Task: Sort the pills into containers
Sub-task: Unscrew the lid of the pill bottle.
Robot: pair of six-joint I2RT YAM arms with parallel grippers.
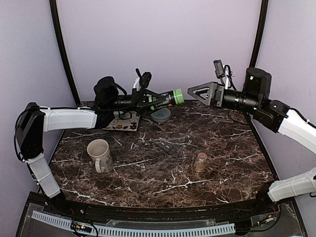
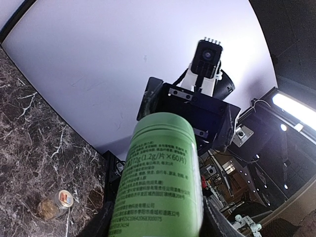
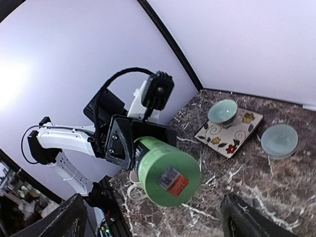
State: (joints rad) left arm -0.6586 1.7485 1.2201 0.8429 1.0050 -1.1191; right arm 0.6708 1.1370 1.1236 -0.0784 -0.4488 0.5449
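Bench (image 1: 148, 183) of dark, white-veined marble, shown from above and from both wrists. The left end effector (image 1: 149, 100) is clamped on a green cylindrical bottle (image 1: 174, 96) around its printed label. It holds the bottle level in the air over the far side of the bench, with the flat end towards the right arm. That end carries a small orange and grey sticker in the right wrist view.

The right end effector (image 1: 192, 91) hangs at the same height with its jaws spread wide and nothing between them. It faces the bottle's end across a small gap.

A small clear jar with amber contents (image 1: 200, 161) stands upright on the near right of the bench, well apart from both arms. A white ceramic mug (image 1: 99, 154) stands on the near left.

At the far edge lies a square white plate with a flower pattern (image 3: 231, 133), and a pale teal bowl (image 3: 222, 112) sits on it. Just beside the plate is a round pale blue shallow dish (image 3: 279, 140). A small dark object (image 1: 169, 147) near the bench's middle is too indistinct to tell.
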